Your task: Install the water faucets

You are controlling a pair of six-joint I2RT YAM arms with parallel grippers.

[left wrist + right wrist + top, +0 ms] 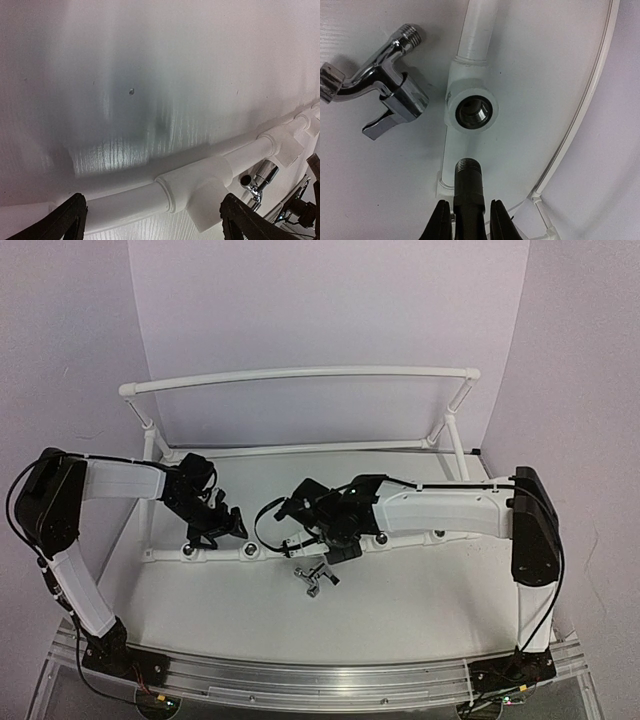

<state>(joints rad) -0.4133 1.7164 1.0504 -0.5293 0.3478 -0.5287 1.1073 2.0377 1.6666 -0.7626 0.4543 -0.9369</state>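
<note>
Faucet [468,182] being clamped short of the socket [475,111]
Only its threaded stem is being shown between the right gripper's [469,222] fingers, lever end hidden; the second faucet [385,95] is lying beside the pipe frame [476,35]. The left gripper [156,215] is being held wide apart.

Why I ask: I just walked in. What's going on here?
The right gripper has its jaws shut on a faucet, whose threaded stem points at a silver-ringed socket in the white pipe frame but is not yet in it. The left gripper is open near a tee fitting of that frame. The other faucet lies loose on the table.
</note>
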